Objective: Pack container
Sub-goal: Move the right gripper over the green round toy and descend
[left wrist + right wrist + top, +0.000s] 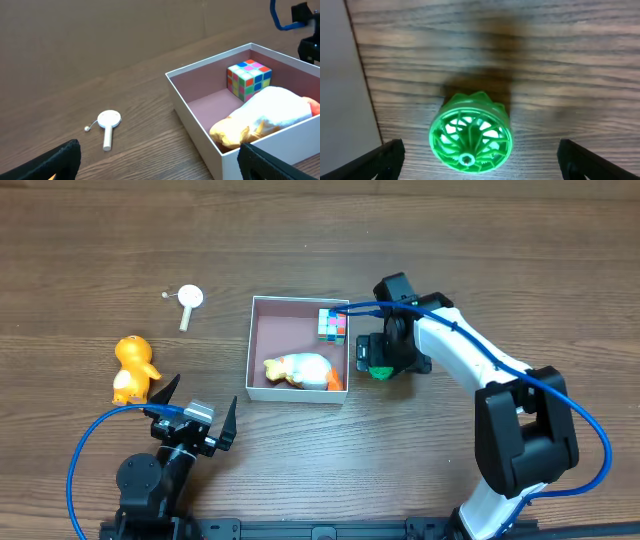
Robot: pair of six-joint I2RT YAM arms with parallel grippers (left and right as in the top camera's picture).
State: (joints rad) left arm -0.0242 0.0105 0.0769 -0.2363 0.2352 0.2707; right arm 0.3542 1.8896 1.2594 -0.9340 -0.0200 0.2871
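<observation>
Square container (290, 393), open upward, lying flat

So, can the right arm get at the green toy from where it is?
Probably yes. The right pincer hangs open directly above the green toy, which lies on the table with nothing over it. The box wall stands close on one side and may crowd a finger.

**Robot Test Bench**

This is a lab-style rig. The left arm (150, 475) and right arm (465, 352) rise from a black rail (330, 530) at the edge of a wood-grain table (450, 240). Blue cables (72, 472) loop off them — an orange toy (133, 368) and a white container (290, 393) are laid out as test props.
</observation>
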